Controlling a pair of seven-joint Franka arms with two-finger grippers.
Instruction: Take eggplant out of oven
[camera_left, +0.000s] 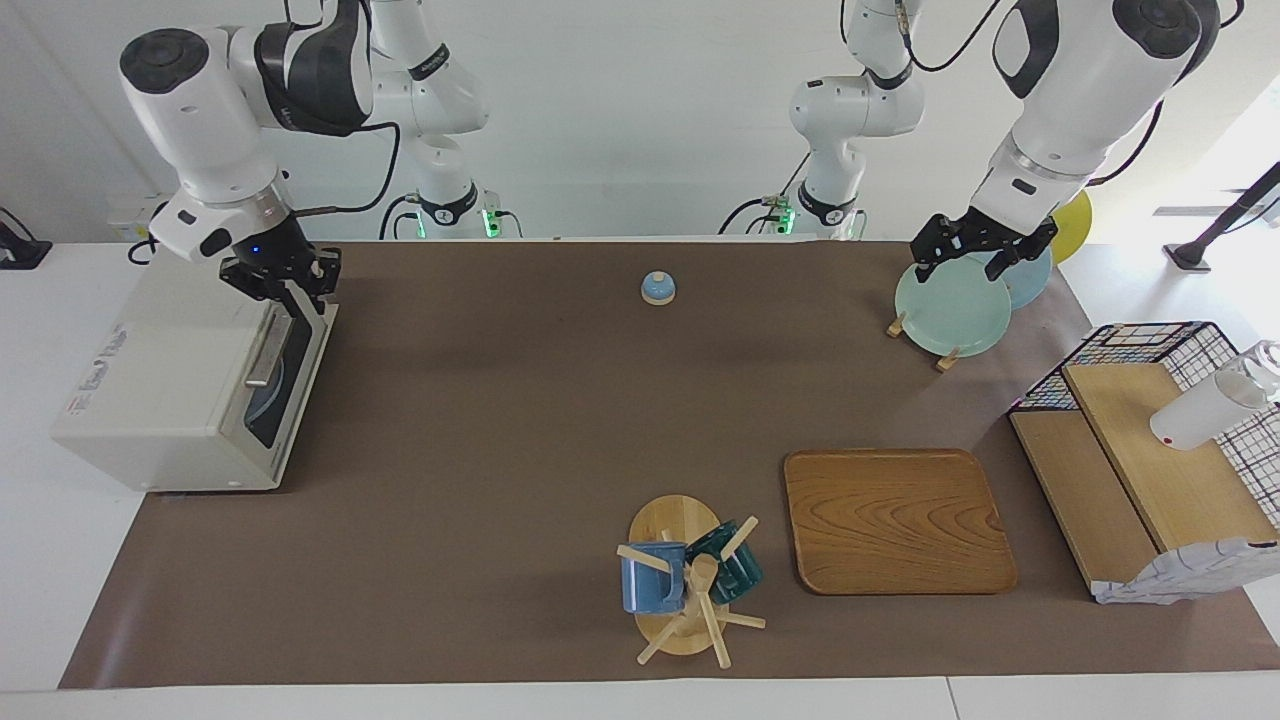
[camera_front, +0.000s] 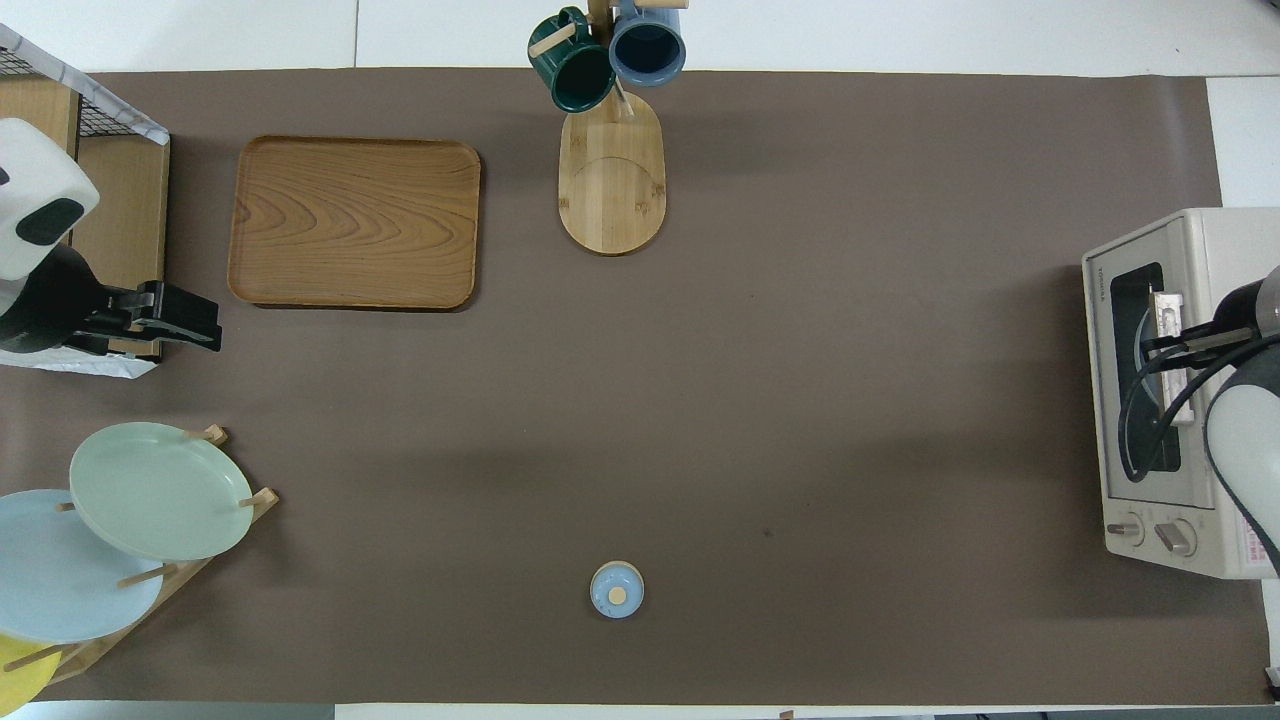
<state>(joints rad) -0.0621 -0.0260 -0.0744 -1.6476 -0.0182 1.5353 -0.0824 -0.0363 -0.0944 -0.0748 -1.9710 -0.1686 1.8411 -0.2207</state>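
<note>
The cream-white oven (camera_left: 170, 370) (camera_front: 1190, 250) stands at the right arm's end of the table with its dark glass door closed. My right gripper (camera_left: 298, 297) (camera_front: 1165, 345) is down at the top of the door, shut on the silver bar handle (camera_left: 266, 352) (camera_front: 1180, 400) near the end closest to the robots. The eggplant is hidden; only a bluish curve shows through the glass (camera_left: 275, 405). My left gripper (camera_left: 985, 255) (camera_front: 200, 325) waits open in the air near the plate rack, holding nothing.
A plate rack with a pale green plate (camera_left: 950, 305) stands at the left arm's end. A wooden tray (camera_left: 895, 520), a mug tree (camera_left: 685, 585), a small blue knobbed lid (camera_left: 658, 288) and a wire basket with wooden boards (camera_left: 1150, 460) are also on the mat.
</note>
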